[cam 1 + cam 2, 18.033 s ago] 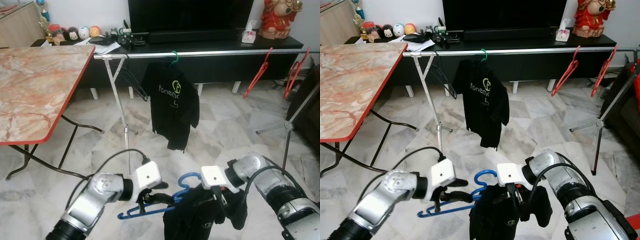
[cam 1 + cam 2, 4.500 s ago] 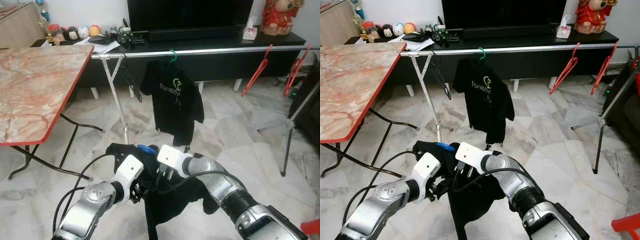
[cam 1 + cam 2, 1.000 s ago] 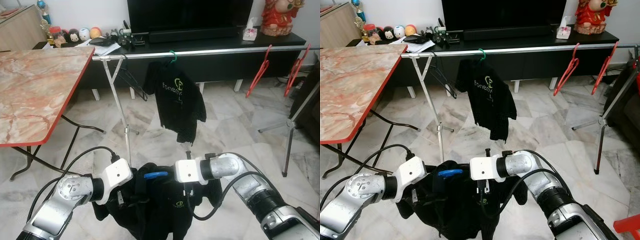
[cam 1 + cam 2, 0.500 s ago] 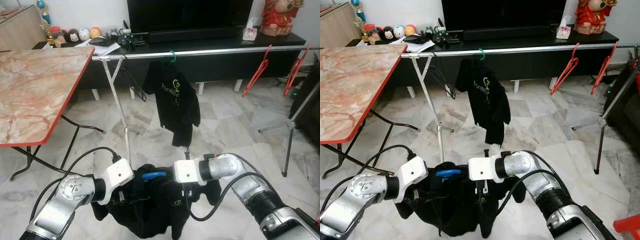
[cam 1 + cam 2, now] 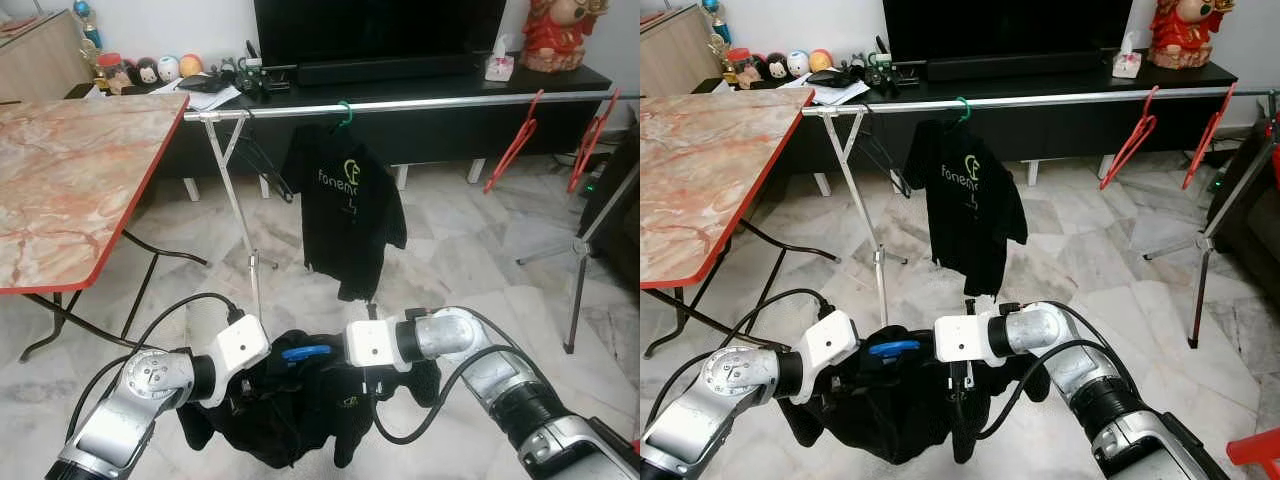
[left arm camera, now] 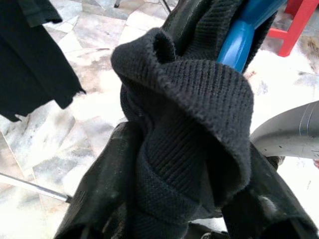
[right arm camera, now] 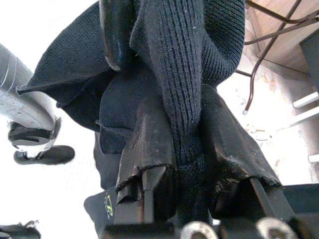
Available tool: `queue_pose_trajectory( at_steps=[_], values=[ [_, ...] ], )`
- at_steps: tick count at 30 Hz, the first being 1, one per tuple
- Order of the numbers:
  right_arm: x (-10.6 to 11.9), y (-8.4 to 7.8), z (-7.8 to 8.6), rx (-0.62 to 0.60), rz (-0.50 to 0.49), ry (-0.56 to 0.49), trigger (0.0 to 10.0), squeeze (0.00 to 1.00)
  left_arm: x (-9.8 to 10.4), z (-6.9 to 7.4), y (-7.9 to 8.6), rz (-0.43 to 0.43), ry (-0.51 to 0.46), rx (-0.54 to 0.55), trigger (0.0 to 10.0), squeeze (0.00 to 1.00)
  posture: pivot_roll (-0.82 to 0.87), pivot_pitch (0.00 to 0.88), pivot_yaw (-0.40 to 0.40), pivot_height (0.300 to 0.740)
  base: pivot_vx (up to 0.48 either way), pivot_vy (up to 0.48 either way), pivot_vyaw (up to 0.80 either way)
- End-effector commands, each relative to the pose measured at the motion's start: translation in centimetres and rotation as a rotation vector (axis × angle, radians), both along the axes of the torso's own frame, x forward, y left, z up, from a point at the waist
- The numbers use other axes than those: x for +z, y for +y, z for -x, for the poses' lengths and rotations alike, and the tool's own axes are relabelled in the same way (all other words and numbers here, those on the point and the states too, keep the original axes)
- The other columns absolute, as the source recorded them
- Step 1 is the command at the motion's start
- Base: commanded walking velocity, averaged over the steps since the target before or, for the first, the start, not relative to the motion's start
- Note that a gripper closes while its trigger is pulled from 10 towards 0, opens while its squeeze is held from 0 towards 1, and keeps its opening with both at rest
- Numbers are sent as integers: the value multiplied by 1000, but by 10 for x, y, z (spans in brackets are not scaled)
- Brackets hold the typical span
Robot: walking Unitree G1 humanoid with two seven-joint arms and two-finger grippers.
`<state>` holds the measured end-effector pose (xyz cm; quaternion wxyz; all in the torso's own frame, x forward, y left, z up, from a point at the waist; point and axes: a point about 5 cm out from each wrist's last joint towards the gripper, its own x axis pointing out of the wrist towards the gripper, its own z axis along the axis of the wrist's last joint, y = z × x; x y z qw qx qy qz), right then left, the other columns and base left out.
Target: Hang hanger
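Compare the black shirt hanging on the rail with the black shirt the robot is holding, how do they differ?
The hung shirt hangs full length from the rail on a green hanger; the held shirt is bunched low between the left gripper and right gripper, on a blue hanger. The hung shirt's chest logo faces out and reads clearly; the held shirt's shows as a small crumpled patch. Both are black with a yellow-green logo.

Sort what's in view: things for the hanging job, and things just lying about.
Job: blue hanger; black shirt on it, held by left gripper and right gripper; rail.

Lying about: marble table; red hangers; hung shirt.
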<state>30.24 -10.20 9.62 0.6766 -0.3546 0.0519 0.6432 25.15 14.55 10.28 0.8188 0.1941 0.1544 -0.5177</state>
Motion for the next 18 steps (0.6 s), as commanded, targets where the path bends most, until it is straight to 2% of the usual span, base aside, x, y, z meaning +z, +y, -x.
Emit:
queue_pose_trajectory(
  at_steps=[1, 12, 18],
  values=[
    [10, 7, -1, 13, -51, -32, 0, 0, 1, -1, -1, -2, -4, -8, 0, 0, -132, 0, 76, 740, 0, 0, 0],
    [5, 12, 2, 22, -52, -24, 0, 0, 2, -1, -5, 54, -6, 29, 0, 0, -139, 0, 86, 740, 0, 0, 0],
    [7, 14, 1, 23, -55, -26, 0, 0, 1, 2, -3, 55, -1, 39, 0, 0, -129, 0, 80, 740, 0, 0, 0]
  ],
)
